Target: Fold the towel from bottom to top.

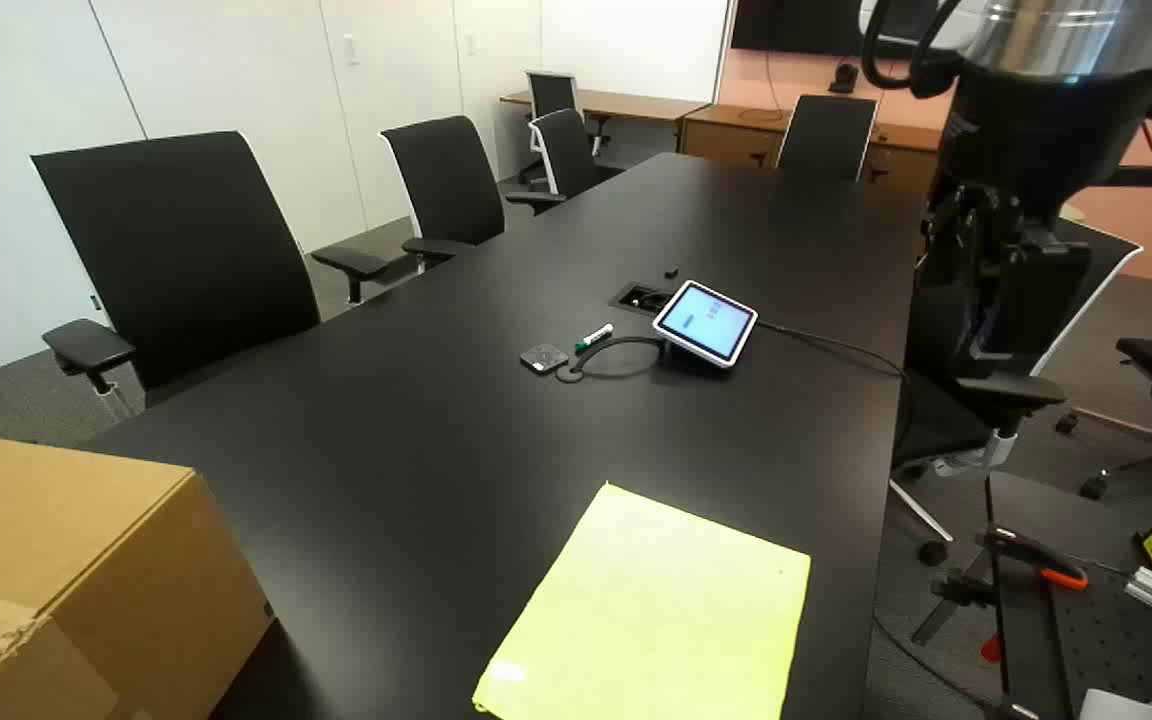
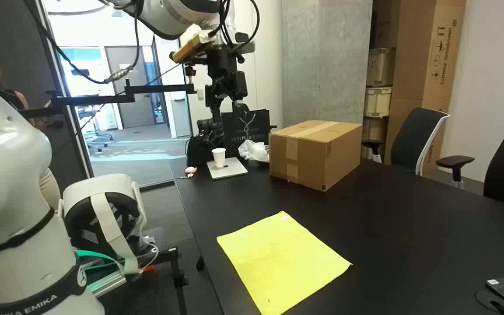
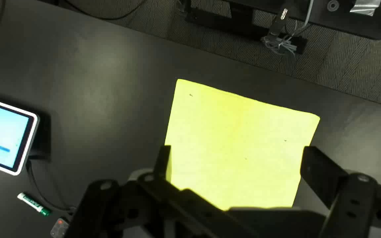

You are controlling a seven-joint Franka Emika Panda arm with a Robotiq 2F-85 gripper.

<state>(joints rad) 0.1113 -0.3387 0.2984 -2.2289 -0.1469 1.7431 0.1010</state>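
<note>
The towel, a flat yellow-green cloth, lies spread on the dark table in both exterior views (image 1: 656, 610) (image 2: 282, 262). One end of it runs out of the frame in an exterior view. In the wrist view the towel (image 3: 236, 125) lies below the jaws, and the gripper hides its lower edge. My gripper (image 3: 236, 162) is wide open, with a finger near each side of the towel and nothing between the fingers. In both exterior views the gripper (image 1: 1001, 320) (image 2: 228, 107) hangs pointing down, high above the table and apart from the towel.
A cardboard box (image 2: 313, 153) stands on the table (image 2: 392, 245). A tablet (image 1: 706, 325) with a cable, a marker (image 1: 595, 337) and a small dark remote (image 1: 543, 359) lie beyond the towel. A white cup (image 2: 219, 157) stands on a laptop (image 2: 234, 169). Chairs line the table.
</note>
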